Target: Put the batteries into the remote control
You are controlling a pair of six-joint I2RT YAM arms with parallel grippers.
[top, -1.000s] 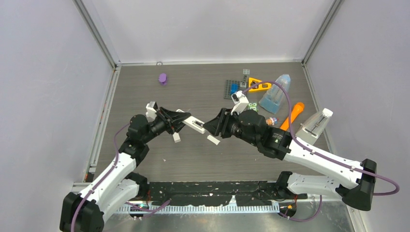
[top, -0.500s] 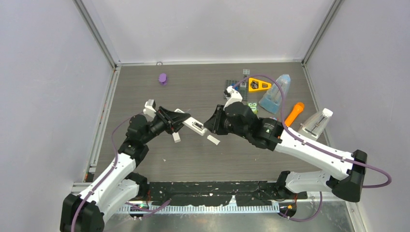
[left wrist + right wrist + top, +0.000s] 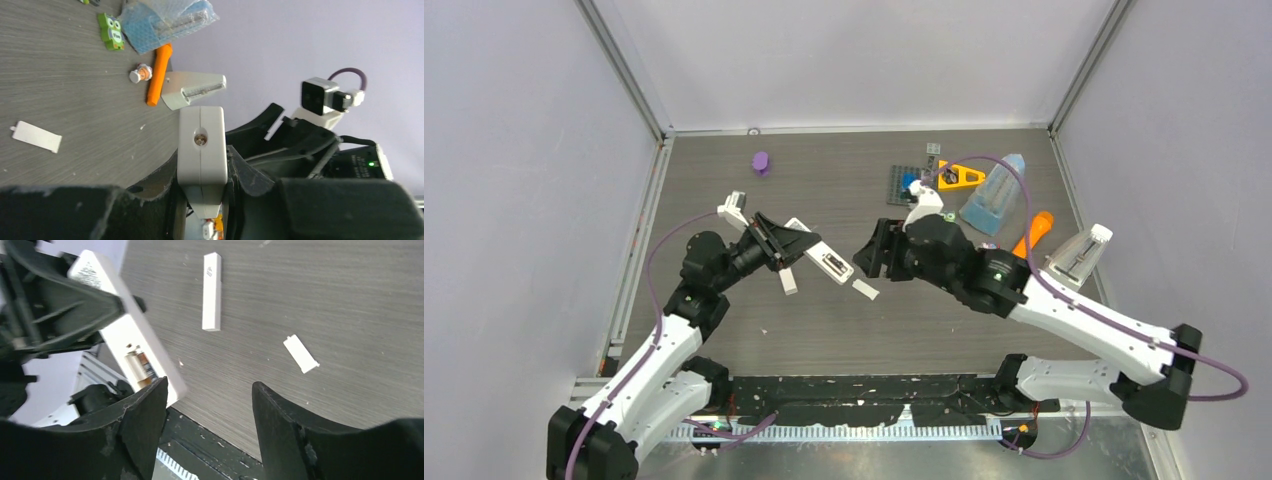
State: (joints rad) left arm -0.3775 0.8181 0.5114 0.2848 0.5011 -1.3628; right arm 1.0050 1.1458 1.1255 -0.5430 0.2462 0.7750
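Observation:
My left gripper [image 3: 796, 246] is shut on a white remote [image 3: 816, 256] and holds it above the table with its open battery bay facing my right gripper. In the left wrist view the remote [image 3: 201, 145] is clamped between the fingers. The right wrist view shows the remote [image 3: 125, 342] with one dark battery [image 3: 141, 366] seated in the bay. My right gripper [image 3: 874, 256] is open and empty just right of the remote; its jaws [image 3: 210, 405] stand wide apart. A small white-and-orange cylinder [image 3: 139, 75] lies beside the carrot toy.
The loose battery cover [image 3: 864, 290] and a second white bar [image 3: 788, 282] lie on the table under the grippers. An orange carrot toy [image 3: 1031, 238], a clear packet [image 3: 1074, 258], a blue bag [image 3: 994, 198], an orange triangle [image 3: 961, 178] and a purple piece [image 3: 761, 162] lie further back.
My left gripper has lifted and tilted the remote slightly. My right gripper has drawn back a little to the right, its jaws open throughout.

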